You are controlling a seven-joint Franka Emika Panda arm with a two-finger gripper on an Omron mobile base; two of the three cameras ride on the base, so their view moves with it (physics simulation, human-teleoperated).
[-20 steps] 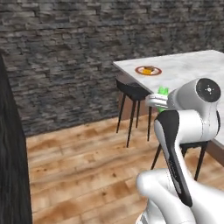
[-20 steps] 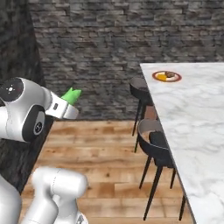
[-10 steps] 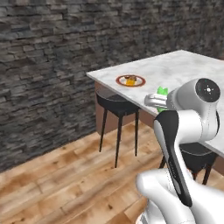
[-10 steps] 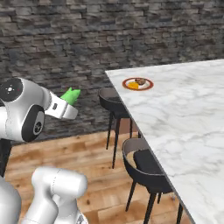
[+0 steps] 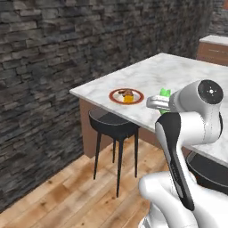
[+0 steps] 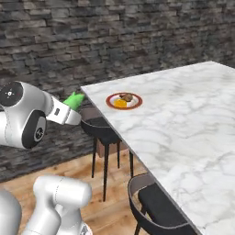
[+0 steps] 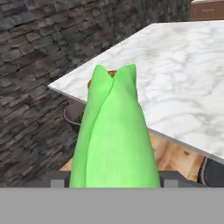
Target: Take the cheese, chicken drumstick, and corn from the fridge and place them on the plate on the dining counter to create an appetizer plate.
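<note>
Surfaces as I see them from the rig

The corn (image 7: 114, 135) in my claw (image 7: 114, 177) has a smooth, faintly glossy green husk, almost plastic-looking. Ahead of the claw, the table (image 5: 178, 73) is polished white marble with grey veins, on a matt wood base. The plate (image 6: 124, 101) beyond the claw looks like glazed ceramic, red-orange rim and white centre; on it I see a lumpy brown chicken drumstick (image 6: 126, 97) and a smooth yellow-orange cheese (image 6: 120, 103). Below the claw, a stool (image 5: 113, 127) has a matt dark seat and thin dark legs. The floor (image 5: 67, 200) is satin wood planking; the wall (image 5: 53, 53) is rough grey stone.
</note>
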